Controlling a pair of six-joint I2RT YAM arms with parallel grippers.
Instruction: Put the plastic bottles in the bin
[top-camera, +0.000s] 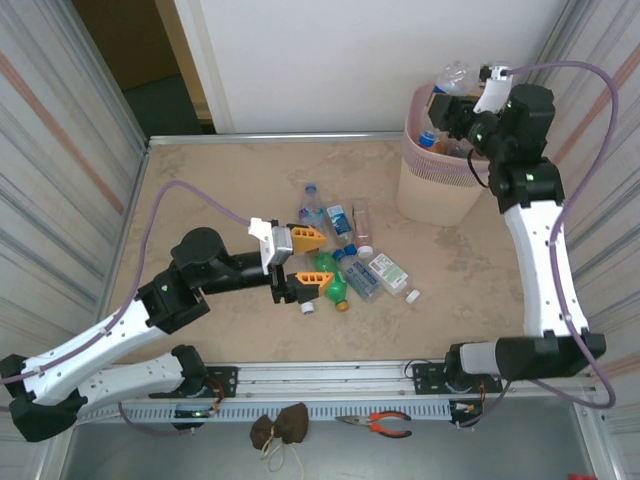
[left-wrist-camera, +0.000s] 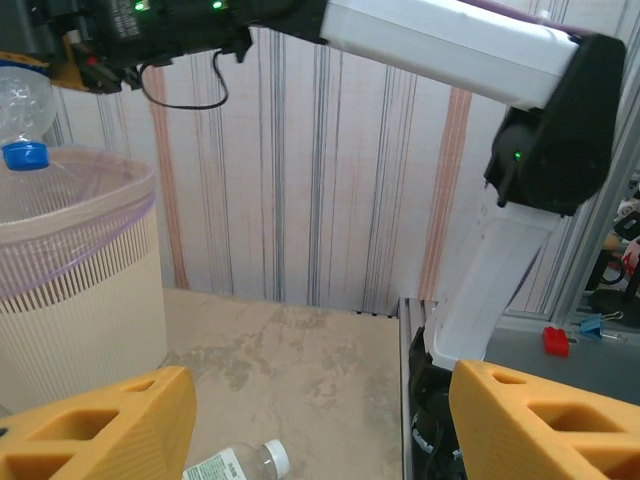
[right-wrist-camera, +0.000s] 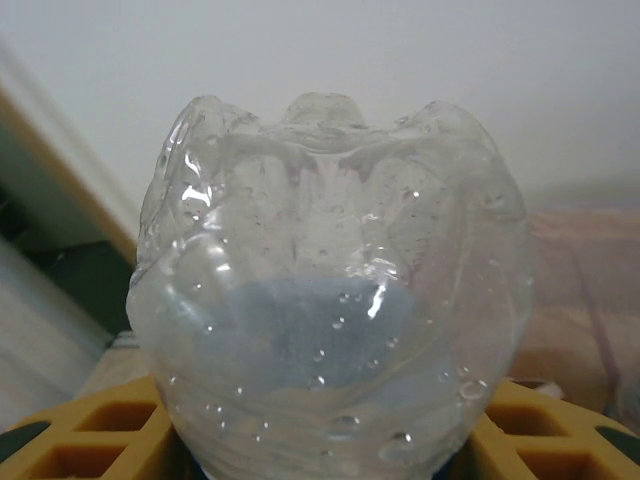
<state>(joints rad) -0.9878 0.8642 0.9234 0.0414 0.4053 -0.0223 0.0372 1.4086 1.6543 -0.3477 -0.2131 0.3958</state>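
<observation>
Several plastic bottles lie in a loose pile mid-table, among them a green one (top-camera: 329, 276) and a clear one with a white cap (top-camera: 388, 272) (left-wrist-camera: 232, 466). My left gripper (top-camera: 303, 262) (left-wrist-camera: 320, 440) hovers over the pile's left side, open, with nothing between its yellow fingers (left-wrist-camera: 100, 430). Over the pale pink bin (top-camera: 428, 178) (left-wrist-camera: 70, 300) at the far right, my right gripper (top-camera: 458, 92) (right-wrist-camera: 320, 445) is shut on a clear plastic bottle (top-camera: 455, 74) (right-wrist-camera: 330, 290). That bottle's blue cap (left-wrist-camera: 24, 154) points down at the bin's rim. More bottles (top-camera: 432, 138) lie inside the bin.
A white-capped clear bottle (top-camera: 413, 296) lies at the right of the pile. Striped walls close in the table on both sides. Orange-handled pliers (top-camera: 378, 425) and a brown cloth (top-camera: 279, 428) lie below the near rail. The right arm's base (left-wrist-camera: 440, 420) stands at the table's near right edge.
</observation>
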